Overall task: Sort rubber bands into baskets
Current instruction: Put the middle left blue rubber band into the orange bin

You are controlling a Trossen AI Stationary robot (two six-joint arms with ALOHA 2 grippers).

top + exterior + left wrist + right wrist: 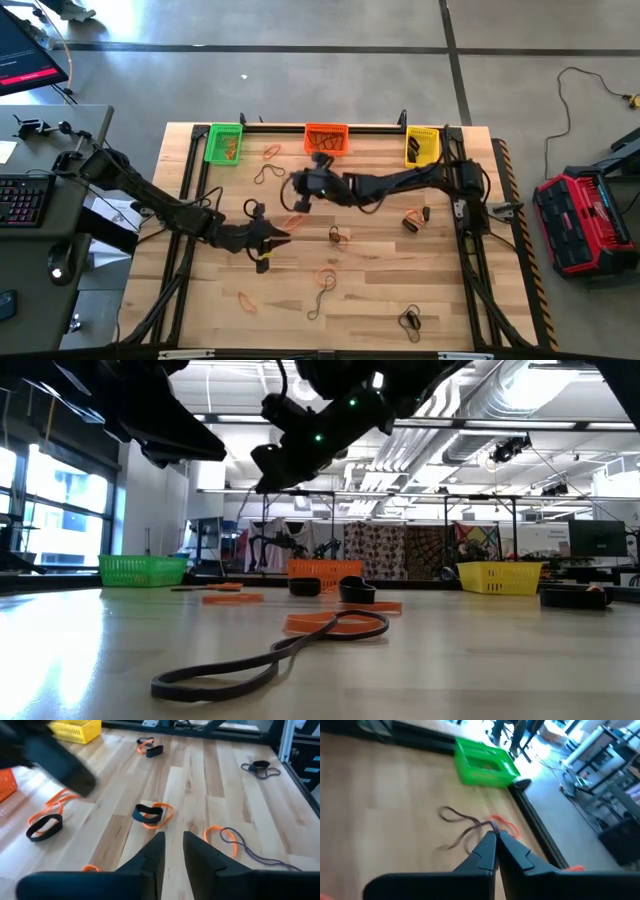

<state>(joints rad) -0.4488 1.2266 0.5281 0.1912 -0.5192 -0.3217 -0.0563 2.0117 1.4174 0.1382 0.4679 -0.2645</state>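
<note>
Dark left gripper [172, 851] hangs well above the table [380, 300], fingers slightly parted; right gripper [497, 838] clenched.

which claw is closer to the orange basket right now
The right claw is nearer: it sits just in front of the orange basket, slightly toward the green side. The left claw is farther back, mid-table.

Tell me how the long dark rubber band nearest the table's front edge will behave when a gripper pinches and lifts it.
The dark rubber band lies flat in a loose, twisted figure-eight, so it is probably floppy and would droop from the fingers. It looks thin, so likely very light, and hard to pinch off the wooden table. It crosses an orange band, which might drag along.
</note>
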